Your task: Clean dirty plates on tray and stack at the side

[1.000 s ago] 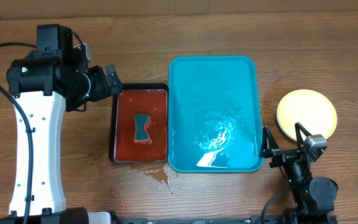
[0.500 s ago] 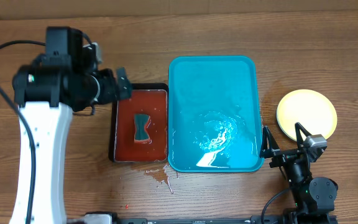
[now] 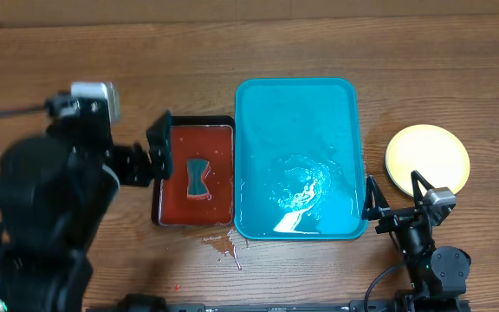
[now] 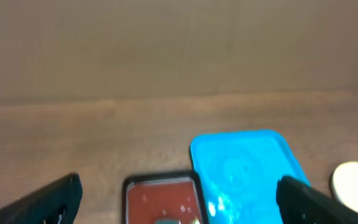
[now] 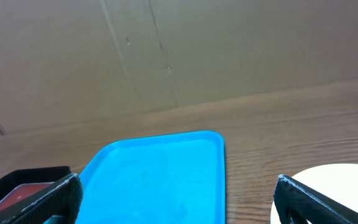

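The turquoise tray [image 3: 297, 104] lies mid-table with only a film of water in it, and no plates on it. A pale yellow plate [image 3: 427, 159] rests on the wood right of the tray; I cannot tell whether others lie under it. My left gripper [image 3: 161, 147] hangs open over the left edge of a black tray, blurred by motion. In the left wrist view its gripper [image 4: 182, 208] holds nothing, with the tray [image 4: 241, 168] ahead. My right gripper [image 3: 394, 201] stands open and empty near the tray's front right corner. Its wrist view shows the gripper [image 5: 179, 205], tray [image 5: 154, 180] and plate [image 5: 347, 177].
A black tray [image 3: 195, 173] of red liquid with a teal sponge [image 3: 198, 177] sits left of the turquoise tray. Red drips [image 3: 223, 247] mark the wood in front of it. A cardboard wall [image 5: 179, 50] closes the far side.
My left arm has swung toward the table's front and risen closer to the overhead camera. Its gripper slid forward along the black tray's left edge. The right arm has not moved.
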Robot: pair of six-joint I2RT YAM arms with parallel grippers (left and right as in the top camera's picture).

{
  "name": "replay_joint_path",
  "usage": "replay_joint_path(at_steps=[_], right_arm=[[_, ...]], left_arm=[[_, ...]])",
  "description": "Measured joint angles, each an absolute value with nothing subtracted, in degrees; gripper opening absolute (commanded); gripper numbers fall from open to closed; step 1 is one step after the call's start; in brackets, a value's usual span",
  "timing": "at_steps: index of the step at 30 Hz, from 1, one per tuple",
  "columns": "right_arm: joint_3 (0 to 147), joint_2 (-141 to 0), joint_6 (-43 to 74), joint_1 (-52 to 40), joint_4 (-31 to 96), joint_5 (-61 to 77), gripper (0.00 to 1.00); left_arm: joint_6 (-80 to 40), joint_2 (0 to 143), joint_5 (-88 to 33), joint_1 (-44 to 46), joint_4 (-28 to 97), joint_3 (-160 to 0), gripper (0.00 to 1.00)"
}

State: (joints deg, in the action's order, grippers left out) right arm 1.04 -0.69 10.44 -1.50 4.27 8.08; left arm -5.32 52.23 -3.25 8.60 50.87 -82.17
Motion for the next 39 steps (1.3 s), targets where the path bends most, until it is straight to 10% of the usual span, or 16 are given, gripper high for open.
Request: replay_joint_path(at_steps=[23, 39], right_arm=[[1.0, -0.7, 10.5, -1.5, 4.3, 8.1, 1.0], [1.0, -0.7, 10.5, -1.5, 4.3, 8.1, 1.0]], left_arm=[[-6.0, 5.3, -4.9, 3.2, 10.3, -17.1, 1.0], [-7.6, 0.9, -4.9, 2.9, 0.3, -0.5, 1.0]])
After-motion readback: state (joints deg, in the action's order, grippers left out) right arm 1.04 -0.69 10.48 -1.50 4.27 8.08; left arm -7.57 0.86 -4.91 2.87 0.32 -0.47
